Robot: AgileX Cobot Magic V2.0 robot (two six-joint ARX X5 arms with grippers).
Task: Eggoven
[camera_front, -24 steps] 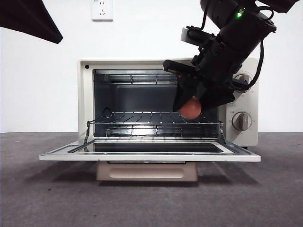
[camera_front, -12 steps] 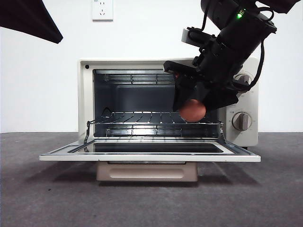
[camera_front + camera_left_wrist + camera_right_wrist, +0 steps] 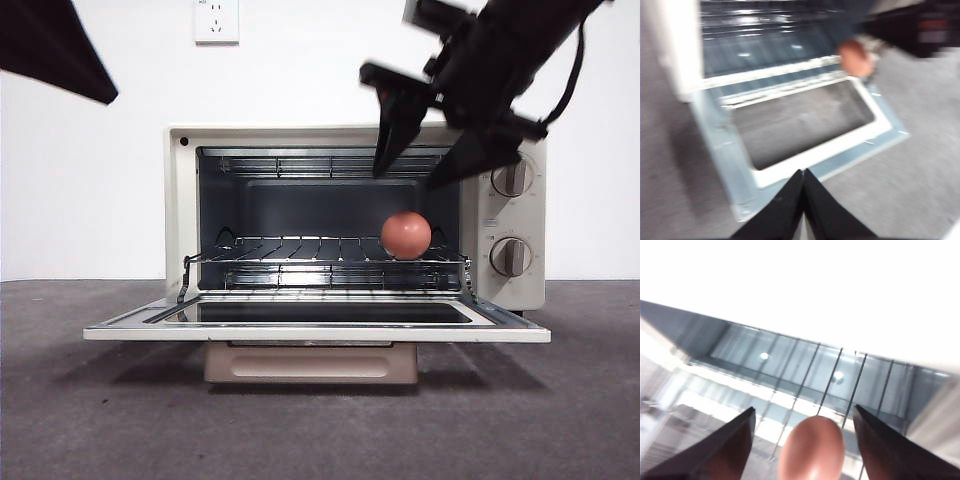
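reddish-brown egg (image 3: 406, 235) sits on the wire rack (image 3: 300, 250) inside the cream toaster oven (image 3: 180, 200), door (image 3: 316, 330) down. right gripper (image 3: 430, 170) hangs above it, jaws spread. left gripper (image 3: 803, 175) pressed together.

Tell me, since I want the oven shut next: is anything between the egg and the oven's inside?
Nothing visible: the egg already lies on the wire rack inside the oven. The right pincer, open, hangs above it, and the door lies flat open.
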